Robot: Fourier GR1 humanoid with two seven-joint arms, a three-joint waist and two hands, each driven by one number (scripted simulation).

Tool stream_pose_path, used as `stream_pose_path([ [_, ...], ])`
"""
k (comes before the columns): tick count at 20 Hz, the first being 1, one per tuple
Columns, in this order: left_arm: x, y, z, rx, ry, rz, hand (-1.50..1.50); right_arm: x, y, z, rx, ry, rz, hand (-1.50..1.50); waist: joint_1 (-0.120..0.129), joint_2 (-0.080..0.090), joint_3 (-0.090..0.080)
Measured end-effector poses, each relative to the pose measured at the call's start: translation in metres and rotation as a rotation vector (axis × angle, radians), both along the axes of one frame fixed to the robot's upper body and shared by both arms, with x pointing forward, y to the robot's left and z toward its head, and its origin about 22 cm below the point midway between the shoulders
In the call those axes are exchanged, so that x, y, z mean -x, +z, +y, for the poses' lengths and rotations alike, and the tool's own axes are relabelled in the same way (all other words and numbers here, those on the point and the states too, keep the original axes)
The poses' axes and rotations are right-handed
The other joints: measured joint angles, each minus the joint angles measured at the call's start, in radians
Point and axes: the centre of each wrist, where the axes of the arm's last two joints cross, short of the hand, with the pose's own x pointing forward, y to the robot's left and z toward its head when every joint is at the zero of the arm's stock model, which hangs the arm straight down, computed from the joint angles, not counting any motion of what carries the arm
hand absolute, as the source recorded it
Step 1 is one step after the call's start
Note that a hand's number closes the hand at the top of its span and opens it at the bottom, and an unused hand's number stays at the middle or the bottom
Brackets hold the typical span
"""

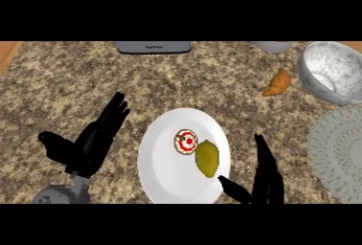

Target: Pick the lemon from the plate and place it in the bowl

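While lemon (207,158) lies on right half of white plate (164,167), beside small red-white item (186,141), nothing held. Long axis runs near-far, slightly tilted. Right hand (266,177) just right of plate rim, fingers straight, thumb toward lemon: nearer hand. Left hand (92,141) open, resting well left. Bowl (331,72) far right, beyond croissant (277,83).

croissant (277,83) on counter | round woven mat (339,152) right edge | grey appliance (154,47) top edge
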Motion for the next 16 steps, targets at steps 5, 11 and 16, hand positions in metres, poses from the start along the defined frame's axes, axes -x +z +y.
stream_pose_path([
  [5, 0.000, 0.000, -0.002, 0.001, -0.023, -0.002, 0.00, -0.006, 0.023, 0.030, 0.030, -0.029, 0.195, -1.50, 0.018, -0.001, 0.003],
  [11, -0.004, -0.003, -0.006, 0.004, -0.045, -0.008, 0.00, -0.020, 0.065, 0.056, 0.065, -0.023, 0.322, -1.50, 0.037, 0.002, 0.010],
  [16, -0.007, -0.007, -0.005, 0.010, -0.053, -0.005, 0.00, -0.033, 0.078, 0.056, 0.068, -0.036, 0.383, -1.50, 0.042, 0.005, 0.012],
])
